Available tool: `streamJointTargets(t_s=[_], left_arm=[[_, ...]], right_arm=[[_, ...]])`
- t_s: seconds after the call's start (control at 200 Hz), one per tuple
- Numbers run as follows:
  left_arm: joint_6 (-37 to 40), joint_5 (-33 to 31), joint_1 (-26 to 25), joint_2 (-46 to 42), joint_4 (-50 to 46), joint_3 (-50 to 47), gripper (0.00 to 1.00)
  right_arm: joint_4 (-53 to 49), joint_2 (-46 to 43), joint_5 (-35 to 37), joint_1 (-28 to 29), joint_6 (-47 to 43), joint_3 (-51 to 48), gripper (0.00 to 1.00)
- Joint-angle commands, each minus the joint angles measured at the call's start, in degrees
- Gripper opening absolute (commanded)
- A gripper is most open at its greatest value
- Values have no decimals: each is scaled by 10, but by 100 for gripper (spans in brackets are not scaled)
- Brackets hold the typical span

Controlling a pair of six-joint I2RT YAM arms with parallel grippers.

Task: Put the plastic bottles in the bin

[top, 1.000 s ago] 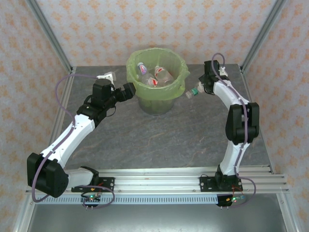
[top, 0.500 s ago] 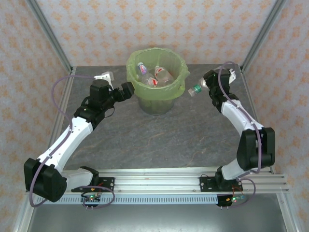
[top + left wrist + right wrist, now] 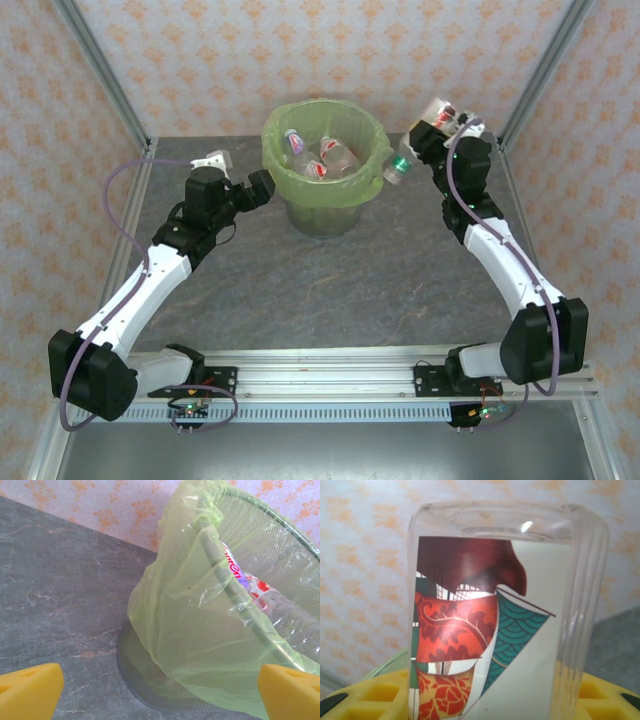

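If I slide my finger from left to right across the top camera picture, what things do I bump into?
Left gripper, jaws open → bin → plastic bottle, held up beside the bin's right rim.

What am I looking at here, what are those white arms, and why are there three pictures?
These are two robot arms bolted to a grey table. The wide picture comes from a camera above and behind them. The other two come from cameras on the wrists. A green-lined bin stands at the back with some bottles already inside. The left claw is open and empty beside the bin. The right claw grips a clear labelled bottle near the bin's rim.
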Motion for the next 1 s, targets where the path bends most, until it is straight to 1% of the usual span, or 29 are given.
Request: streamJointTargets(t_s=[0.0,0.05,0.12,0.215,0.375,0.44,0.56,0.696,0.831,0.906,0.996], left_arm=[[-3,-24,-2,-14,-6,-3,100],[-2,-26,-1,-14,-7,-2,100],[-3,-29,-2,-14,-7,-1,100],[0,-29,-2,-13,-10,1,100],[1,-30,-2,-11,-12,3,100],[0,-30,-2,-11,-13,4,100],[-3,-29,-2,-9,-14,3,100],[-3,-30,-2,-14,-15,-1,100],[-3,-34,-2,-19,-19,-4,100],[-3,-36,-2,-23,-19,-8,100],[-3,-40,-2,-29,-20,-11,100]], right_arm=[[13,-14,31,47,-147,49,0],[22,-11,61,61,-176,58,0],[16,-3,78,70,-201,83,0],[-26,13,79,80,-254,132,0],[-67,40,79,110,-392,186,0],[-82,52,52,114,-425,208,0],[-130,79,-31,115,-472,258,0],[-154,114,-102,118,-507,301,0],[-189,159,-132,120,-547,355,0],[-216,183,-146,120,-545,394,0],[-246,212,-182,120,-555,435,0]])
